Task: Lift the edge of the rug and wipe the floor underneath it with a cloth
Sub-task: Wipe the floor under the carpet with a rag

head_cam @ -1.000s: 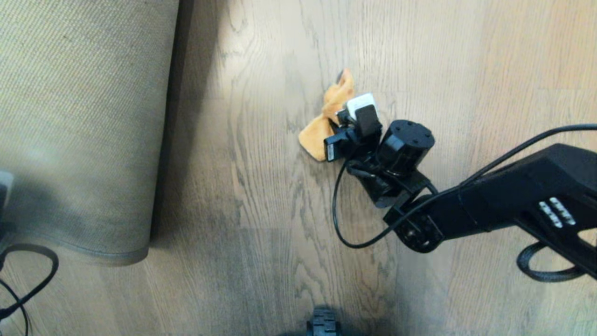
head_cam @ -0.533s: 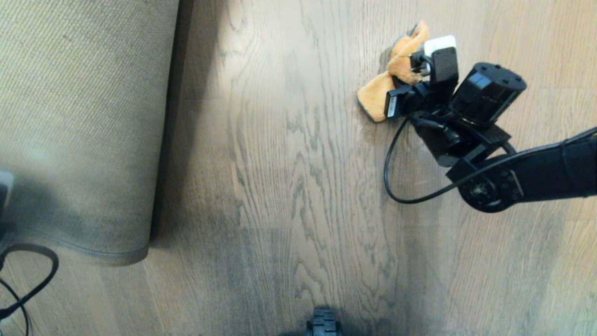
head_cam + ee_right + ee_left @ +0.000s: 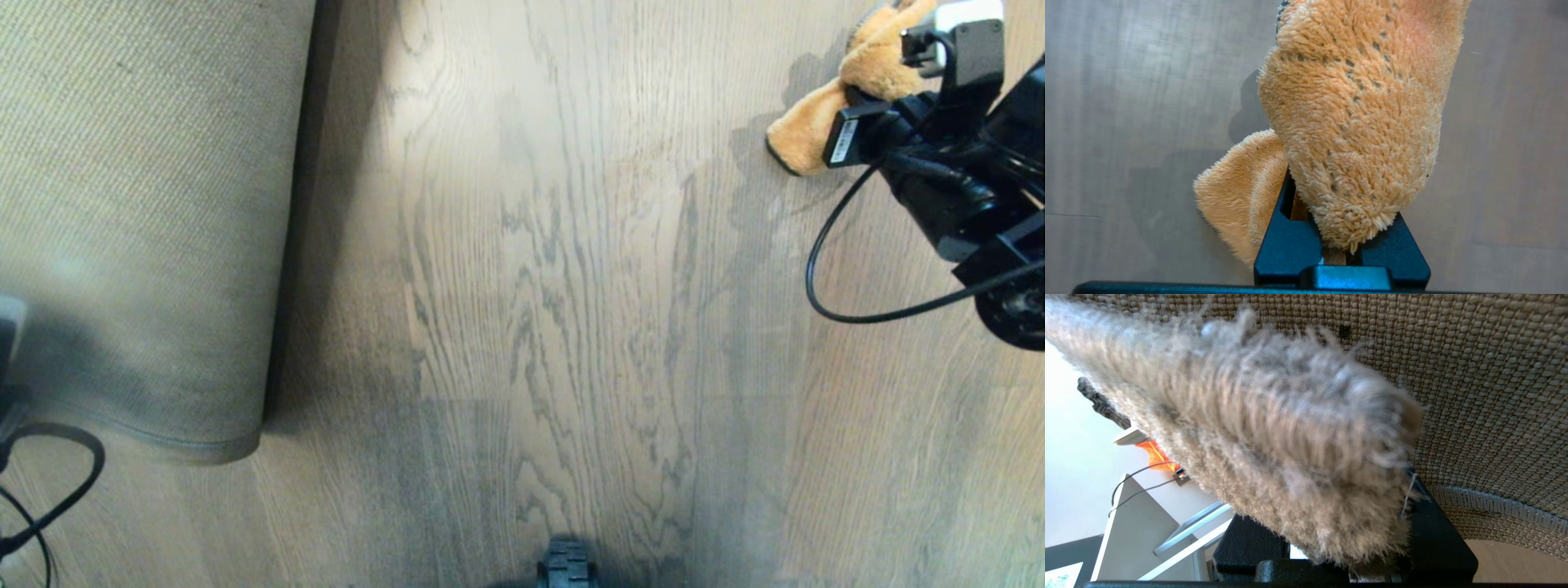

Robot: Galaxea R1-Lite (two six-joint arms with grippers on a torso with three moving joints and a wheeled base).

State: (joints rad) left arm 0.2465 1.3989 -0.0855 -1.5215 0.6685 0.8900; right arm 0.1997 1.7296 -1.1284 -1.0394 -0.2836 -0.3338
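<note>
From the head we see our right gripper (image 3: 886,77) at the far right, clamped on the cloth (image 3: 824,122) above the floor (image 3: 555,286), with the rug edge (image 3: 286,245) folded up at the left. At our left wrist, our left gripper (image 3: 1347,555) pinches the rug edge (image 3: 1298,457), backing overhead. At our right wrist, the jaws grip the cloth (image 3: 1359,122).

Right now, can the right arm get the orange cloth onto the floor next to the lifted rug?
Probably yes. The right hand grips the cloth, and bare floor lies open up to the rug edge, which the left hand holds up.
</note>
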